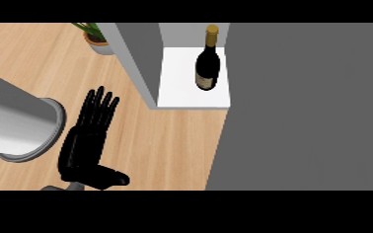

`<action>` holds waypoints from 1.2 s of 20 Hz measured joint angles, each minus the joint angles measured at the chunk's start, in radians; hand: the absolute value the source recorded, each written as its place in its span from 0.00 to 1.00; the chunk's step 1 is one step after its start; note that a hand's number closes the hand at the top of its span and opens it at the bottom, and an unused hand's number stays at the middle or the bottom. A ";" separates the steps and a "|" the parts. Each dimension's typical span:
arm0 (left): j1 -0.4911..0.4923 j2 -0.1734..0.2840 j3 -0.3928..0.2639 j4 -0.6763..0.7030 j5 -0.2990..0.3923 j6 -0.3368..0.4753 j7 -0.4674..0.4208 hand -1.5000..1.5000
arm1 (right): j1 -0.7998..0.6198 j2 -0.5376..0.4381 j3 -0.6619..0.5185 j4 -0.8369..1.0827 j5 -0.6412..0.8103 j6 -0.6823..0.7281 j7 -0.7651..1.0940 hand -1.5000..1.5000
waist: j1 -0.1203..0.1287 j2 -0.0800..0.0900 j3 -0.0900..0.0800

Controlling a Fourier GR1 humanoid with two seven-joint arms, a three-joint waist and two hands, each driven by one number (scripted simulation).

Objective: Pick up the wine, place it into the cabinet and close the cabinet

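The cabinet (191, 96) is seen from above with its white shelf exposed, and the wine bottle (207, 64) is stood inside it, upright on that shelf, towards the right side. The bottle is dark, with a gold cap and a pale label low on its body. A grey side wall bounds the shelf on the left. A large grey panel (299, 108) fills the right part of the view; it reaches the shelf's right edge, and whether it is the cabinet's door cannot be told.

The left hand (87, 133) is shown over the wooden counter (167, 143), well apart from the bottle, with fingers held straight and close together and the thumb stuck out to the side; nothing is held in it. Its forearm is cut off at the lower edge.

A grey round object (25, 128) is cut off at the left edge. A potted plant (94, 39) is partly hidden behind the cabinet wall. The right hand is not seen anywhere.
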 measured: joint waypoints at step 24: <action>0.088 0.224 0.252 -0.016 0.160 -0.231 0.053 0.00 | -0.205 0.066 0.065 0.010 0.008 0.045 0.168 1.00 | 0.025 0.007 -0.004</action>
